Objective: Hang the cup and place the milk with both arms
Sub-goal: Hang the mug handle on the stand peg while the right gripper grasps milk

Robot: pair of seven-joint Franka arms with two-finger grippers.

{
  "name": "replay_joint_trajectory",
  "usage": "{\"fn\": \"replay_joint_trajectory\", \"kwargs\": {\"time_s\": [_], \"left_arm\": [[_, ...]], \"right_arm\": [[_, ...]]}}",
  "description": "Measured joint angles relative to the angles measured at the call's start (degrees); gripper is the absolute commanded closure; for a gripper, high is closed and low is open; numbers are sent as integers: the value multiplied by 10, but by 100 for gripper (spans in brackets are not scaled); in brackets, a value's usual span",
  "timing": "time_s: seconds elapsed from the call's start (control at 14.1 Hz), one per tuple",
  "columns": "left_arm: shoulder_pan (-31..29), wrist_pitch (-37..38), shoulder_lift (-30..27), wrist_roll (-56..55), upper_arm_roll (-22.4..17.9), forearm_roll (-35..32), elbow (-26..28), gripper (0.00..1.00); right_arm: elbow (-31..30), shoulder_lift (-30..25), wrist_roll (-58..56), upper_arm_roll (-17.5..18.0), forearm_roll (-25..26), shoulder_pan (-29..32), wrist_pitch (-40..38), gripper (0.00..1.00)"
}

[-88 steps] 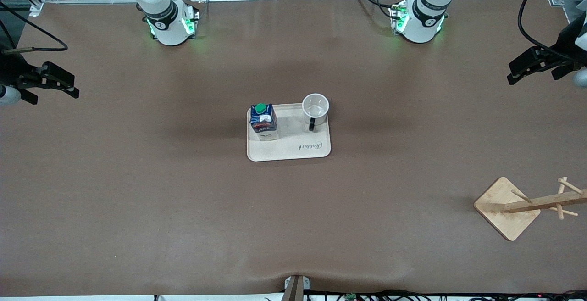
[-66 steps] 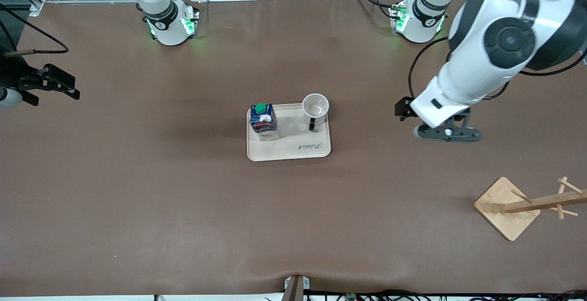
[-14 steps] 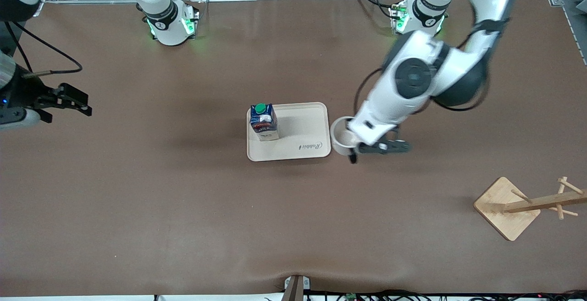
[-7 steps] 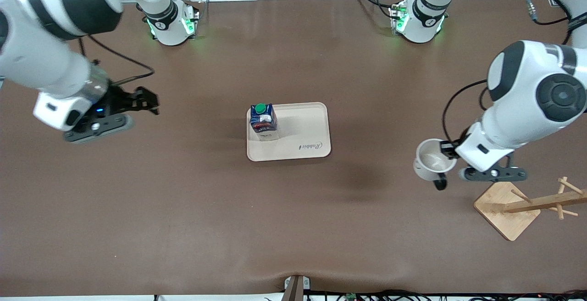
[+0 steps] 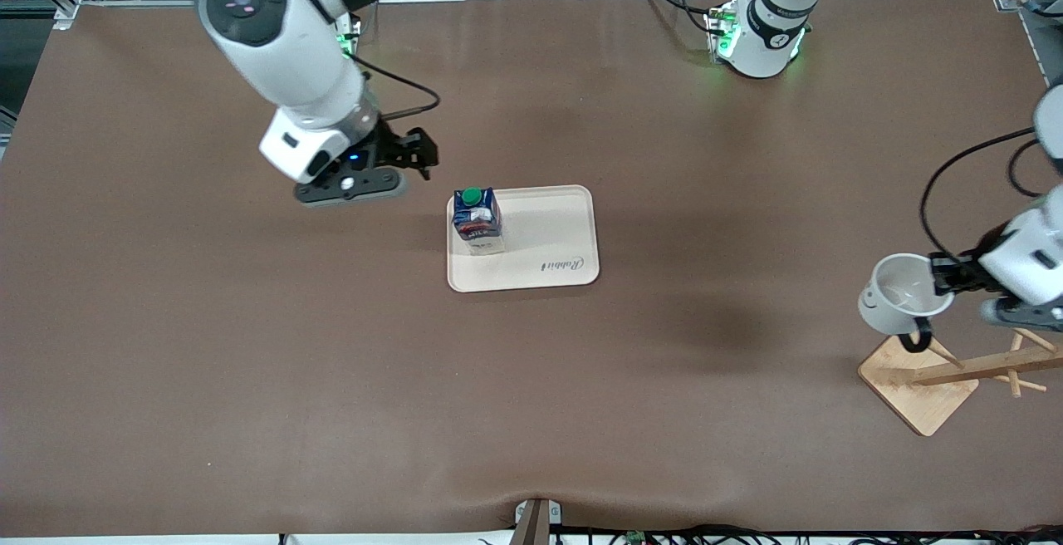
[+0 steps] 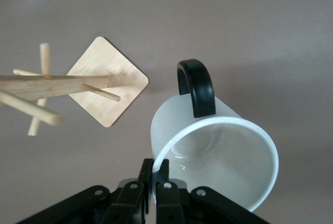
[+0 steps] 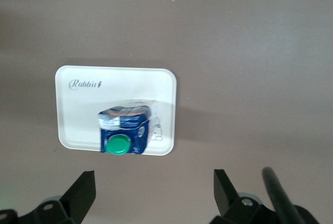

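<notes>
— What's the table (image 5: 249, 379) covered with?
— A matt brown sheet, smooth, slightly rippled at the frame's bottom edge.
— The mug tree (image 5: 938, 372)?
— Pale bare wood, grain showing in the left wrist view.
— The cup (image 6: 218, 156)?
— Glossy white glaze, shiny black handle.
— Tray (image 5: 556, 271) and milk (image 5: 476, 219)?
— Smooth cream tray, satin finish; printed carton, green plastic cap.

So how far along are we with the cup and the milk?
Partway. The cup is off the tray, held by its rim in the left gripper over the rack, not yet on a peg. The milk stands on the tray; the open right gripper hovers near it. Hanging and placing are left.
</notes>
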State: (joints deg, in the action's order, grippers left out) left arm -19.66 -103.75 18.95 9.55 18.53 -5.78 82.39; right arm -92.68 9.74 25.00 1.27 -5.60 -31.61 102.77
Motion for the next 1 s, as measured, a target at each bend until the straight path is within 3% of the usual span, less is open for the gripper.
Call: {"fn": "replay_joint_trajectory", "kwargs": {"time_s": [0.21,0.43,1.0], "left_arm": [[-55,-29,0,72,0,56,-3,100],[-86,-52,2,133,0,72,-3,100],[-103,-54,5,179,0,98,2,100]], "right_arm": [[-7,30,33,-1,3,-42,55,0],[-9,69,81,-1,51,-74,98,0],[-10,120,85,-4,76,-82,123,0]]}}
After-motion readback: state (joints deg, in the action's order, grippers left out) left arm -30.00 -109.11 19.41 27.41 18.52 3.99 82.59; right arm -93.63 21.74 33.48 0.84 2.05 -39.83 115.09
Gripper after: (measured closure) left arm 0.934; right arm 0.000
